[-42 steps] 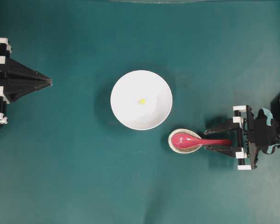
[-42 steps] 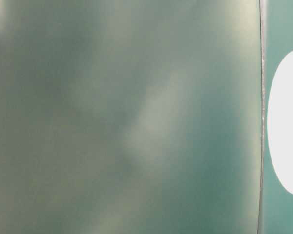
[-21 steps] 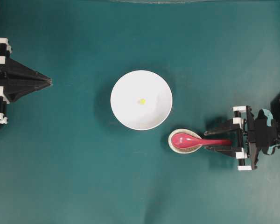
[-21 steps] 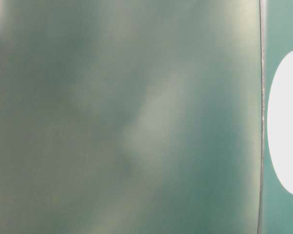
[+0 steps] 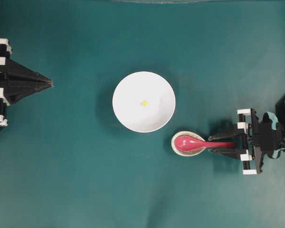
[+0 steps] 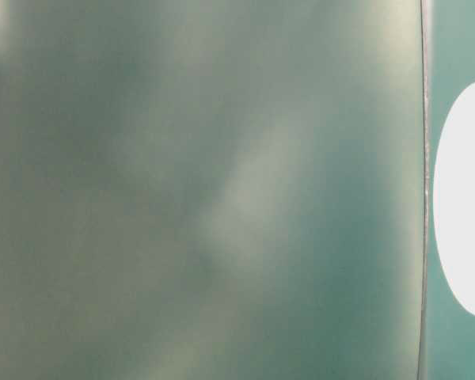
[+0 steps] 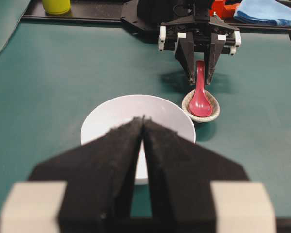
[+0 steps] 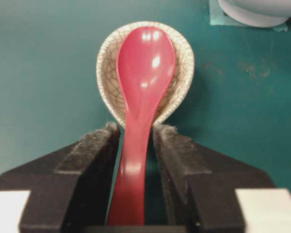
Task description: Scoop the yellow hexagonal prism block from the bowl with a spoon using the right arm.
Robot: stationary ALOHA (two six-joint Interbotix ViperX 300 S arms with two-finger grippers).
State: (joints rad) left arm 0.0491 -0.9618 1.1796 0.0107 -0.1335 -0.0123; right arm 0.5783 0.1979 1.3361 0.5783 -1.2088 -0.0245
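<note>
Straddling the spoon handle, right gripper jaws narrow, nearly touching it; scoop rests in crackle-glazed dish; yellow hexagonal prism block sits mid-bowl, well apart.

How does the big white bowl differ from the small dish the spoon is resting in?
The bowl is wide, round and plain white; the small dish is much smaller, teardrop-shaped and crackle-patterned grey-white. The bowl holds only the yellow block; the small dish cradles the scoop of the red spoon, whose handle runs between the right gripper fingers. Both sit upright on the green table, close together.
</note>
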